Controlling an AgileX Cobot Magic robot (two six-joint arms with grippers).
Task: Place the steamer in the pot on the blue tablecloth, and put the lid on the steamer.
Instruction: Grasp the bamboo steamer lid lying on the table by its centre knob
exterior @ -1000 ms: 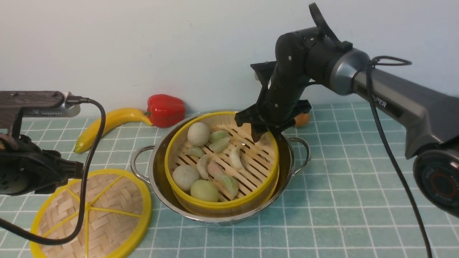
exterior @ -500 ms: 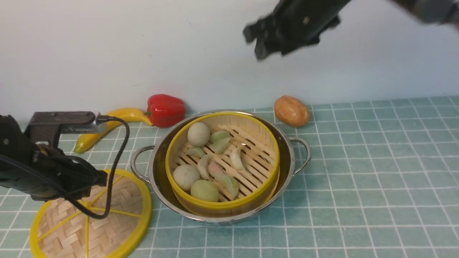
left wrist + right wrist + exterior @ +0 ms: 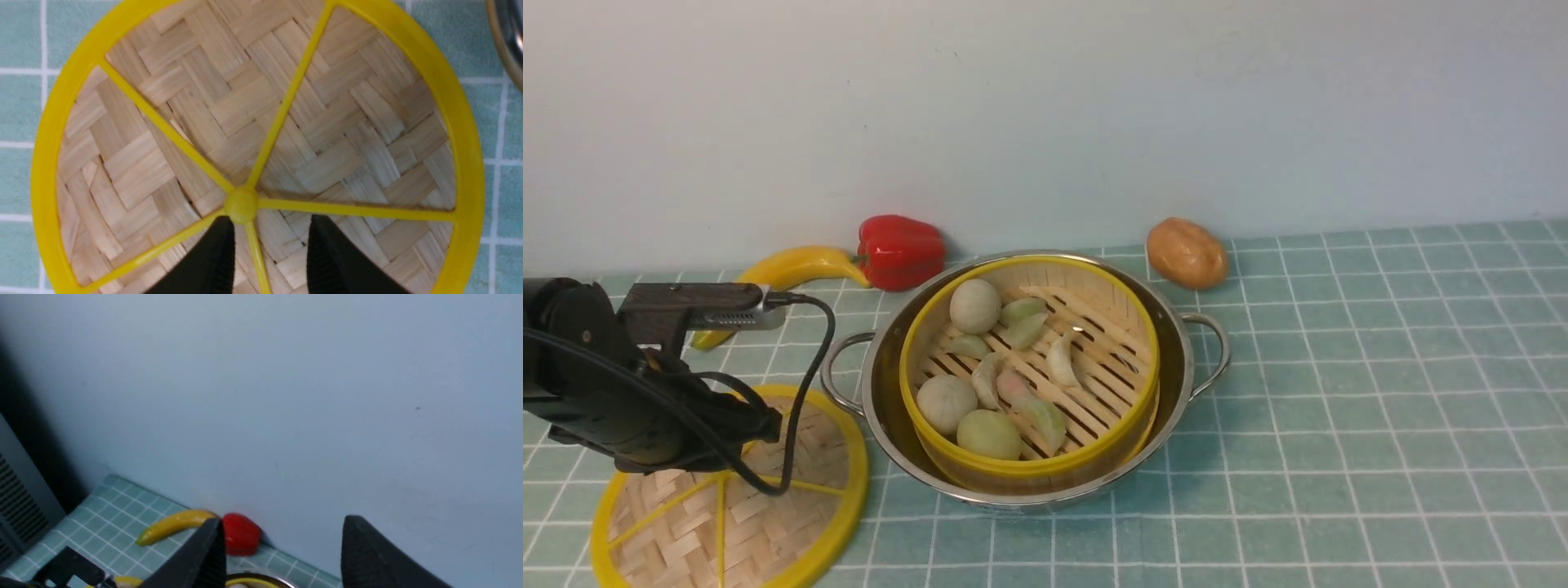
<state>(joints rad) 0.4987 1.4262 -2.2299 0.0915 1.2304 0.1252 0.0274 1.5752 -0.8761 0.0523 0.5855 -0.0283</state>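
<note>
Lid (image 3: pixel 768 514) partly behind left pincer (image 3: pixel 273 234)

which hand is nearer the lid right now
Left. The left hand hangs open over the lid, near its centre. The right hand is raised well away, facing the wall, out of the front view.

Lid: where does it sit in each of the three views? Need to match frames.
Front view: the lid lies flat at lower left, partly behind the left arm.
Left wrist view: the lid fills almost the whole picture.
Right wrist view: not clearly in it; a yellow sliver at the bottom edge might be its rim.
Shared landmark: the pot, whose steel rim also shows in the left wrist view and the right wrist view.
</note>
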